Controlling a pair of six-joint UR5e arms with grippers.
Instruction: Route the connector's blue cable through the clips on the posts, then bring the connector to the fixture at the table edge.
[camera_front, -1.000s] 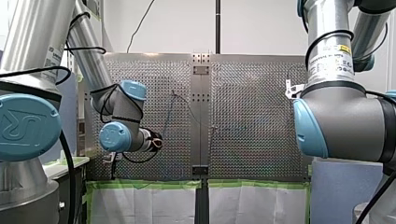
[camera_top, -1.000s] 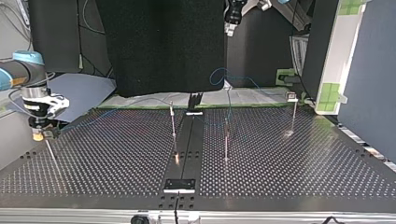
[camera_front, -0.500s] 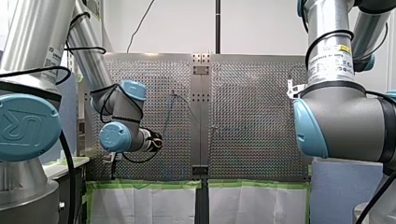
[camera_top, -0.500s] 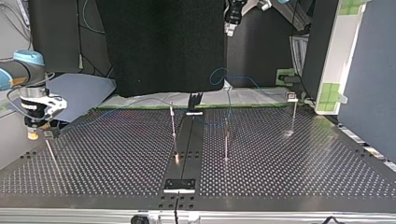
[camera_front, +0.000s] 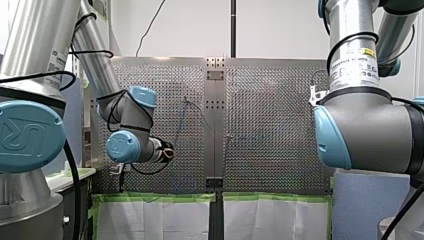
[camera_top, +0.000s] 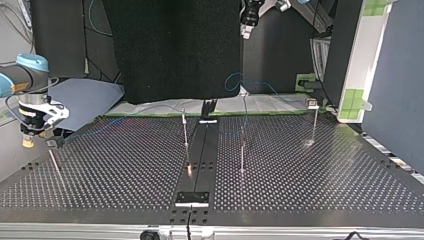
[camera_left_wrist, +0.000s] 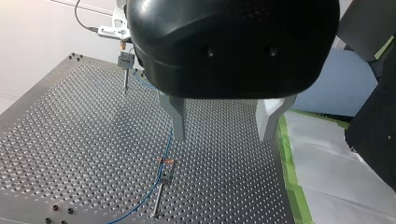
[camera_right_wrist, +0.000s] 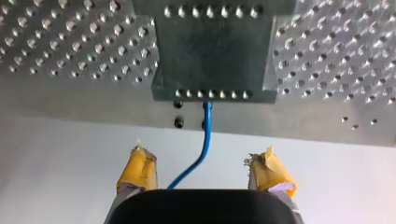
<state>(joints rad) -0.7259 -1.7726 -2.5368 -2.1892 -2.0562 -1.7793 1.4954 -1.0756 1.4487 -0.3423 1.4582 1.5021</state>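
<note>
**Blue cable reaches the edge fixture, both grippers empty**

In the right wrist view, my right gripper (camera_right_wrist: 202, 154) hangs just off the table (camera_right_wrist: 70, 42) edge. Its yellow pads (camera_right_wrist: 137, 170) are spread wide and grasp nothing. The blue cable (camera_right_wrist: 206, 130) runs up between the pads, touching neither, and ends at the dark fixture (camera_right_wrist: 212, 51) on the table edge. The connector itself cannot be made out; it appears to sit in that fixture.

In the left wrist view, my left gripper (camera_left_wrist: 222, 135) hovers above the table. Its metal fingers (camera_left_wrist: 176, 114) are apart and empty. Below them the cable passes a thin post (camera_left_wrist: 159, 196) at the height of its clip (camera_left_wrist: 167, 162). Whether it sits inside the clip is too small to tell.

There are no bins or trays. The only holders are the clips and the fixture, which takes the cable's end.

The task looks to be at its last step, the release at the fixture. The next move calls for drawing my right gripper straight back, so the pads do not snag the cable
</note>
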